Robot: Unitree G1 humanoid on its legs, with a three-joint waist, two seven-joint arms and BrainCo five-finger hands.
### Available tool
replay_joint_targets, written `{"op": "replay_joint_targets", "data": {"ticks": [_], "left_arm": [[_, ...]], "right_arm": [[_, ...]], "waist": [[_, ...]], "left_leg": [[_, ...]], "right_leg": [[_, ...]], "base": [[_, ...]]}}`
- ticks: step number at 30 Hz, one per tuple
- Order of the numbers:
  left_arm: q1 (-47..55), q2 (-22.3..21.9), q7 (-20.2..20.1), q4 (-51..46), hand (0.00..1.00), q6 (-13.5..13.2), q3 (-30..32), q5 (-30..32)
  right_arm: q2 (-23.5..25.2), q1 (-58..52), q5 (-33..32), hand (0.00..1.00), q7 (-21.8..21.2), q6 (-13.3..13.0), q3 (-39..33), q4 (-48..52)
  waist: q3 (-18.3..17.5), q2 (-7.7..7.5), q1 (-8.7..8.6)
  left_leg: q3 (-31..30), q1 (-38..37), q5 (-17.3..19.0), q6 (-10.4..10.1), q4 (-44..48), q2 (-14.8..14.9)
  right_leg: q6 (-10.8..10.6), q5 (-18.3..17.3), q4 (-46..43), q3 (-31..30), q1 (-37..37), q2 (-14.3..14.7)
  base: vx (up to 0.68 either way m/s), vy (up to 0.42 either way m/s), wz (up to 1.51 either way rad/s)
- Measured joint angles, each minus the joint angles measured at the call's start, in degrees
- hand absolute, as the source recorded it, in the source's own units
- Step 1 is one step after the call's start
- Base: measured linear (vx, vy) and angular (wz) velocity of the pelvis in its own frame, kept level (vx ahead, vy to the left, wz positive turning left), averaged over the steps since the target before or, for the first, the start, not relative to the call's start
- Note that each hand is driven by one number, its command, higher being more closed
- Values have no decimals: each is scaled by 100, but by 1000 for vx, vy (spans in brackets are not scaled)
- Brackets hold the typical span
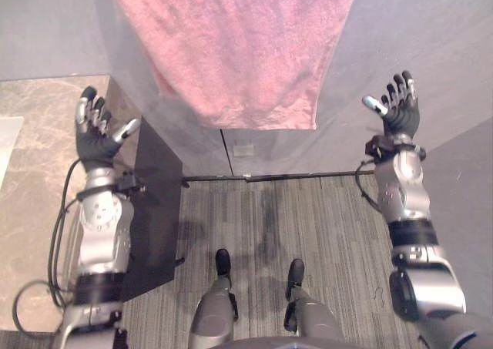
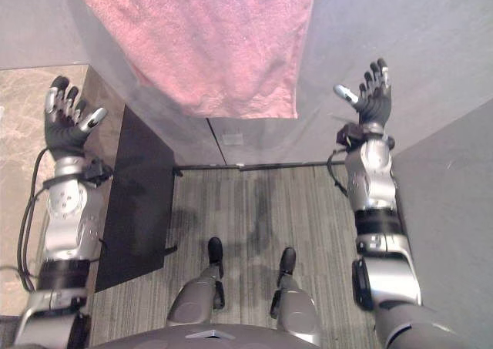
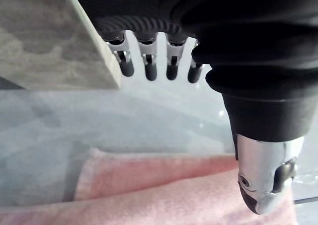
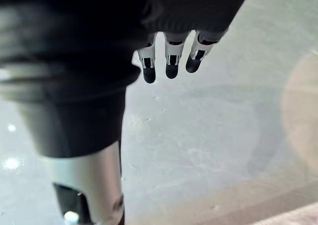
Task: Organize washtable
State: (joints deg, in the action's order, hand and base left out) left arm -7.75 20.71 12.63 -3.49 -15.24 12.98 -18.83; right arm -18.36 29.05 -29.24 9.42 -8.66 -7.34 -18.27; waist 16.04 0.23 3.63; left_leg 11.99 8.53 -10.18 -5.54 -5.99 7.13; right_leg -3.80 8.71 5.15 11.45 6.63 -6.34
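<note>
Towel: pink towel (image 1: 231, 48) at the top middle of the head views, spread flat against a pale grey wall (image 1: 431, 33); its lower edge ends above the floor, and neither hand touches it.
Left hand: left hand (image 1: 96, 129) raised over the edge of the table, fingers (image 3: 149, 71) straight and spread, thumb out to the side, holding nothing; the towel lies well apart from it, toward the middle.
Right hand: right hand (image 1: 400, 106) raised in front of the wall on the far side of the towel, fingers straight and fanned, thumb apart, holding nothing.
Table: marble-topped table (image 1: 38, 172) on the robot's left, with a dark panel (image 1: 154, 210) down its side.
Floor: grey striped carpet (image 1: 323, 226) below the towel.
</note>
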Motion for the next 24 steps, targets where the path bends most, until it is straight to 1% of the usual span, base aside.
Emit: {"op": "replay_joint_targets", "data": {"ticks": [1, 2, 3, 4, 6, 8, 9, 10, 11, 13, 14, 15, 17, 18, 19, 20, 21, 22, 24], "left_arm": [[159, -105, -16, -177, 0, -11, 8, -3], [557, -344, -145, -614, 0, -31, -16, -3], [803, -473, -223, -854, 0, -43, -69, -5], [965, -529, -269, -986, 0, -67, -128, -12], [1461, -593, -533, -1414, 0, -132, -451, -126], [1642, -609, -765, -1576, 0, -156, -636, -316], [1746, -598, -987, -1641, 0, -159, -758, -520], [1733, -567, -1093, -1640, 0, -158, -856, -693], [1721, -536, -1157, -1640, 0, -158, -901, -786], [1701, -301, -1347, -1637, 0, -159, -1012, -1236], [1699, -238, -1353, -1632, 0, -160, -1046, -1288], [1667, -130, -1386, -1560, 0, -163, -1116, -1475], [1532, -28, -1427, -1321, 0, -164, -1192, -1701], [1331, 51, -1423, -1039, 0, -158, -1311, -1857], [1096, 53, -1422, -762, 0, -140, -1387, -1934], [1033, 54, -1419, -691, 0, -136, -1403, -1965], [703, 54, -1349, -358, 0, -134, -1528, -2160], [566, 54, -1329, -208, 0, -131, -1586, -2246], [15, 52, -1269, 393, 0, -120, -1859, -2390]], "right_arm": [[74, -185, 32, 0, -16, -3, 7, 148], [244, -637, 114, 0, -122, -10, 71, 520], [315, -908, 115, 0, -220, -18, 176, 734], [341, -1063, 111, 0, -295, -44, 273, 838], [382, -1568, 105, 0, -629, -99, 798, 1257], [372, -1774, 84, 0, -909, -112, 1170, 1540], [370, -1815, -27, 0, -1168, -126, 1574, 1680], [370, -1815, -140, 0, -1319, -126, 1751, 1696], [371, -1814, -175, 0, -1394, -126, 1852, 1701], [370, -1810, -466, 0, -1640, -126, 2142, 1718], [366, -1806, -533, 0, -1650, -125, 2203, 1718], [317, -1732, -624, 0, -1703, -124, 2395, 1717], [230, -1521, -756, 0, -1755, -118, 2652, 1676], [169, -1266, -801, 0, -1768, -106, 2844, 1558], [113, -1025, -808, 0, -1776, -93, 2995, 1479], [109, -956, -819, 0, -1790, -92, 3026, 1445], [105, -620, -945, 0, -1793, -77, 3166, 1237], [98, -479, -1007, 0, -1793, -74, 3236, 1129], [102, -43, -1021, 0, -1729, -63, 3424, 775]], "waist": [[-14, 23, -4], [-66, 88, -19], [-110, 135, -28], [-159, 164, -33], [-328, 268, -67], [-384, 311, -85], [-421, 305, -125], [-456, 293, -128], [-479, 286, -127], [-559, 220, -132], [-582, 204, -127], [-627, 166, -124], [-647, 144, -123], [-666, 135, -113], [-679, 132, -92], [-681, 129, -88], [-691, 120, -67], [-693, 117, -55], [-695, 113, -1]], "left_leg": [[-14, -5, 0, 0, 0, 1], [-56, -23, 1, -2, -1, 1], [-77, -36, 9, -7, -1, 2], [-91, -34, 12, -8, -1, 2], [-141, -26, 40, -41, -2, 6], [-178, -27, 67, -45, -1, 7], [-187, -34, 67, -44, -1, 7], [-201, -30, 67, -44, -1, 7], [-210, -28, 70, -40, -1, 6], [-237, -25, 82, -21, -1, 4], [-243, -22, 82, -21, -1, 4], [-259, -17, 81, -21, -1, 1], [-259, -18, 77, -23, -1, 1], [-259, -18, 69, -33, -1, 2], [-258, -19, 50, -55, -1, 1], [-257, -20, 50, -56, -1, 1], [-257, -21, 44, -59, -1, 14], [-253, -23, 44, -59, 0, 16], [-249, -21, 44, -59, 0, 16]], "right_leg": [[-1, -11, 0, 16, -13, 0], [0, -52, 0, 66, -59, 2], [5, -73, 0, 96, -86, 3], [34, -111, 0, 106, -90, 3], [15, -153, 1, 156, -111, 9], [3, -164, 2, 189, -133, 12], [-8, -171, 3, 194, -143, 12], [-9, -171, 3, 206, -147, 12], [-9, -171, 3, 216, -152, 12], [-10, -171, 3, 249, -169, 8], [-10, -171, 3, 253, -169, 8], [-10, -171, 3, 269, -174, 6], [-13, -168, 2, 269, -173, 7], [-18, -163, 2, 269, -173, 8], [-18, -161, 2, 268, -173, 8], [-19, -161, 2, 267, -173, 8], [-15, -144, 2, 259, -173, 7], [-1, -127, 2, 251, -171, 7], [-5, -111, 2, 245, -168, 6]], "base": [[21, -11, 11], [16, -12, 13], [15, -13, 13], [7, -10, 11], [-4, -9, 10], [-26, -1, 8], [-41, 4, 6], [-38, 4, 4], [-29, 2, 7], [-18, 2, 7], [0, 1, 6], [3, 1, 4], [1, 1, 2], [0, 0, 0], [0, 0, 0], [0, 0, 0], [0, 0, 0], [0, 0, 0], [0, 0, 0]]}}
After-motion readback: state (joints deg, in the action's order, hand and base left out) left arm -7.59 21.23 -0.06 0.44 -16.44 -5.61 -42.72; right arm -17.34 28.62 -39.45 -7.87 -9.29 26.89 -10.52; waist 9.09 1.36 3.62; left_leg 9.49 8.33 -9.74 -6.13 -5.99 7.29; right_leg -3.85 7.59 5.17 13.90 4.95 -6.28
